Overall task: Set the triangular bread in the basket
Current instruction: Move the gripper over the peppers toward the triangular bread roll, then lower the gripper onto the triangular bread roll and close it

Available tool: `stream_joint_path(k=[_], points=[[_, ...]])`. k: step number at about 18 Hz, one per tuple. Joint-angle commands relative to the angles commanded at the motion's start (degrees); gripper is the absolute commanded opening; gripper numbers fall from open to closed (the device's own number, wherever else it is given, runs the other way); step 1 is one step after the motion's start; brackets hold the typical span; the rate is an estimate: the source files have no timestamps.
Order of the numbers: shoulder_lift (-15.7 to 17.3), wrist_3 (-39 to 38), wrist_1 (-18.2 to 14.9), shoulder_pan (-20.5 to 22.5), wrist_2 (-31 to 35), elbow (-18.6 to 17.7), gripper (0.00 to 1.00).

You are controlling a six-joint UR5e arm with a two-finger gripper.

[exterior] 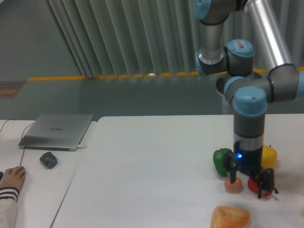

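Observation:
The triangular bread [230, 217], a golden-orange crusty wedge, lies at the front edge of the white table [152, 166], partly cut off by the bottom of the view. My gripper [248, 182] hangs open just behind and slightly right of it, fingers pointing down, well above the table. One finger stands in front of the tan egg [232, 186], the other in front of the red pepper [264, 188]. Nothing is between the fingers. The basket is out of view.
A green pepper [221, 160] and a yellow pepper [269, 156] sit behind the gripper, partly hidden by the arm. At the far left are a closed laptop [57, 130], a dark mouse [48, 159] and a person's hand [10, 180].

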Motion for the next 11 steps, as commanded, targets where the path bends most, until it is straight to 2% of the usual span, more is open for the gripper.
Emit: stream_joint_path(k=[2,5,7,11], points=[[-0.5,-1.9,0.7,-0.8,0.0,0.0,1.00],[-2.2,-6.4,3.8,-1.4,0.0,0.0,1.00],[-3.5,-6.9,3.9,-1.9,0.2,0.0,1.00],[-4.1,-7.0,3.9,-2.3,0.3,0.2,1.00]])
